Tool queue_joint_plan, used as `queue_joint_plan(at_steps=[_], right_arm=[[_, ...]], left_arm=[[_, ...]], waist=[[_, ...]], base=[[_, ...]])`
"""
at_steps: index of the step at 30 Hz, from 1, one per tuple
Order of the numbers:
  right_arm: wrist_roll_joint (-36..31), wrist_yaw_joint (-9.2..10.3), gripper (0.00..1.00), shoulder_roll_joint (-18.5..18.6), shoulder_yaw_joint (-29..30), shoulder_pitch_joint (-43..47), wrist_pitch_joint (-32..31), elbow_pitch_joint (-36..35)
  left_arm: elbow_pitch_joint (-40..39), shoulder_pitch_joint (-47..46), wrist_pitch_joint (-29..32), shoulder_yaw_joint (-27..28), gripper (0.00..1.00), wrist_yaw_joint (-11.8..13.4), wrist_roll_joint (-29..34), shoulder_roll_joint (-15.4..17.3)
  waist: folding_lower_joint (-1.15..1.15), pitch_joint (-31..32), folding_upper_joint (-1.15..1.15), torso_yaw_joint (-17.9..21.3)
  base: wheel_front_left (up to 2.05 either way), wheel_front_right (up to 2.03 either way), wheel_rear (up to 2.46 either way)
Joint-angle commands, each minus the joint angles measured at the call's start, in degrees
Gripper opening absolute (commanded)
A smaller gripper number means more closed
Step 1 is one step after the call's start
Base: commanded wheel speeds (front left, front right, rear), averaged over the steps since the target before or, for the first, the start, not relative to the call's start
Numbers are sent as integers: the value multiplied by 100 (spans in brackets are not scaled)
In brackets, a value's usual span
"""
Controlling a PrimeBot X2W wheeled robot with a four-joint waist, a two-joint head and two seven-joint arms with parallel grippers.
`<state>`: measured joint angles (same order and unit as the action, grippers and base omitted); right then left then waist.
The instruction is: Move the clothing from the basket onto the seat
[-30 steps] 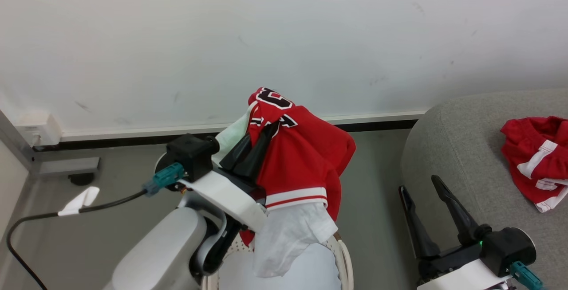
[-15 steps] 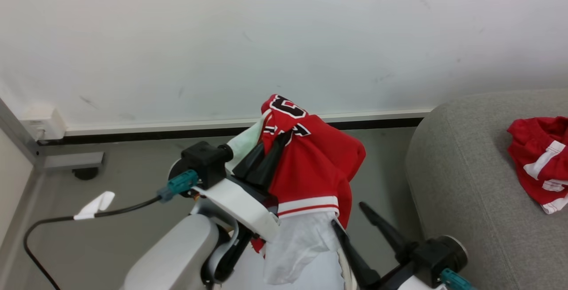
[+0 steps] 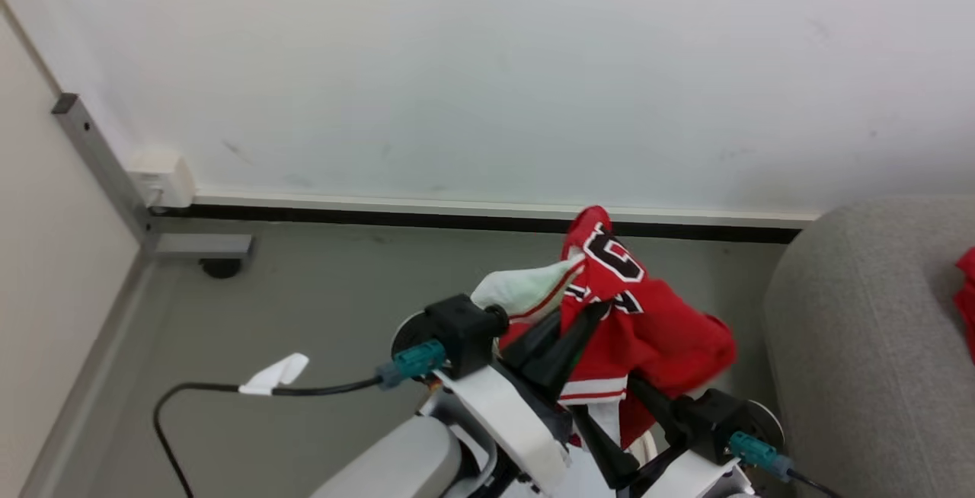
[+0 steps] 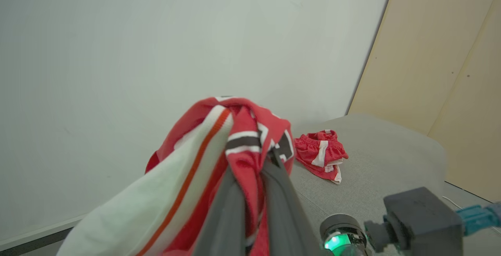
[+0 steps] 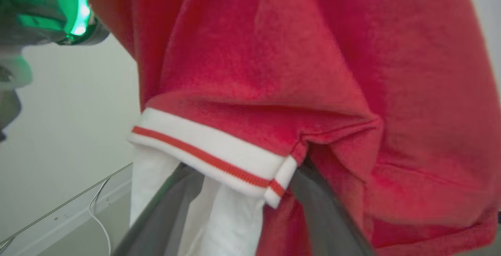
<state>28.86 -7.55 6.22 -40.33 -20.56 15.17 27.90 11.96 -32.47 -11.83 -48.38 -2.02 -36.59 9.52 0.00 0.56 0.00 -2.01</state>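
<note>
My left gripper (image 3: 586,317) is shut on a red jersey (image 3: 655,330) with white-edged lettering and holds it up above the floor. In the left wrist view the two fingers (image 4: 282,205) pinch the red and white cloth (image 4: 195,158). My right gripper (image 3: 605,395) stands open just below, its fingers on either side of the jersey's hanging white-banded hem (image 5: 211,150). A second piece of red clothing (image 4: 319,158) lies on the grey seat (image 3: 868,330). My arms hide most of the basket.
A white wall with a dark skirting strip runs behind. Above the grey floor to the left hangs my left arm's black cable (image 3: 228,389) with a white tag. A metal post (image 3: 99,155) and a wall box (image 3: 160,178) stand at the left corner.
The head camera has swung left, shifting the whole picture. My right gripper has moved from beside the seat to the jersey's hanging hem. The left gripper keeps its hold.
</note>
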Motion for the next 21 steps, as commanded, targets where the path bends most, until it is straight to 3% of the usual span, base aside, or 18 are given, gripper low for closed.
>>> queue_joint_plan(at_steps=[1,5,9,21], right_arm=[[73,13,100,7,85,-85,-5,48],[30,13,98,4,280,-77,-5,24],[8,13,0,4,476,20,-5,33],[-163,13,0,-3,953,262,-5,-197]], left_arm=[[9,95,15,-75,0,-37,38,-48],[28,147,62,-224,0,-78,31,-128],[54,243,91,-318,0,-118,-56,-192],[246,300,-33,-216,0,-29,-184,-149]], waist=[[0,37,0,-227],[0,62,0,-435],[0,88,0,-562],[0,89,0,-578]], base=[[0,0,0],[0,0,0],[0,0,0],[0,0,0]])
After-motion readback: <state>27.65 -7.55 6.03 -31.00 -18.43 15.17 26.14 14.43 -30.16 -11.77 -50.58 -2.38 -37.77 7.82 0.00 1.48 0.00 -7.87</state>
